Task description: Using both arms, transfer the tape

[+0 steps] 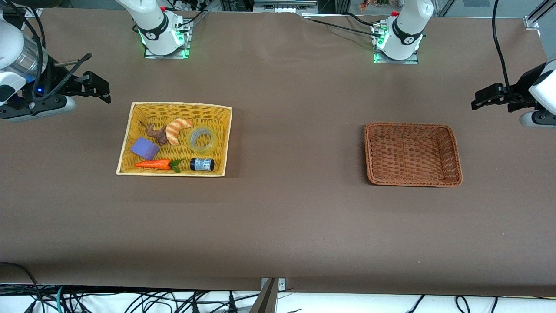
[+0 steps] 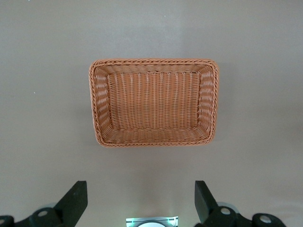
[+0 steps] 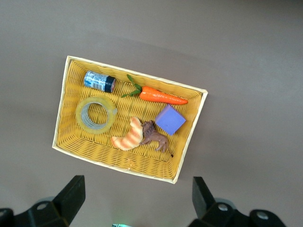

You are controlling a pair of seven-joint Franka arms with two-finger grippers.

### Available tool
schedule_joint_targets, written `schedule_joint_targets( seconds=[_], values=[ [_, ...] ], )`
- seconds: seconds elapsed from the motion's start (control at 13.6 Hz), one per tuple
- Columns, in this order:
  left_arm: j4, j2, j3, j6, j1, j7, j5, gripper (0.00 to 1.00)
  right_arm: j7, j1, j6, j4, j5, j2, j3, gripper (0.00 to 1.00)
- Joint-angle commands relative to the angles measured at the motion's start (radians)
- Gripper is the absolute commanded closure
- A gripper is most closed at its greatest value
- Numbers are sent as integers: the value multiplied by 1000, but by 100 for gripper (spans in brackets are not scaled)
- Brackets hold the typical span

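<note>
Right claw (image 1: 100,90), upper left of the front frame, over bare counter (image 1: 286,217), fingers spread wide, holding nothing; yellow basket (image 1: 126,143), left of centre, containing a purple block (image 1: 145,148), brown toy animal (image 1: 157,134), croissant (image 1: 177,129), carrot (image 1: 154,164), dark can (image 1: 202,164) and the tape (image 1: 203,140), which lies flat just above the can and beside the croissant; brown basket (image 1: 412,181), right of centre, nothing in it; left claw (image 1: 480,101), upper right, over bare counter, fully open, holding nothing.

Brown table (image 1: 295,217) with yellow basket (image 1: 126,148) and brown wicker basket (image 1: 454,152), well apart
</note>
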Motion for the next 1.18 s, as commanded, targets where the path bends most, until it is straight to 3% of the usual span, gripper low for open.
schedule_joint_targets(
  seconds=[0.0, 1.11],
  values=[
    [6, 1, -3, 6, 2, -9, 2, 0, -3, -15, -5, 5, -9, -1, 14, 0],
    [6, 2, -4, 6, 1, -9, 2, 0, -17, -17, -14, 1, -14, 11, 14, 0]
  ],
)
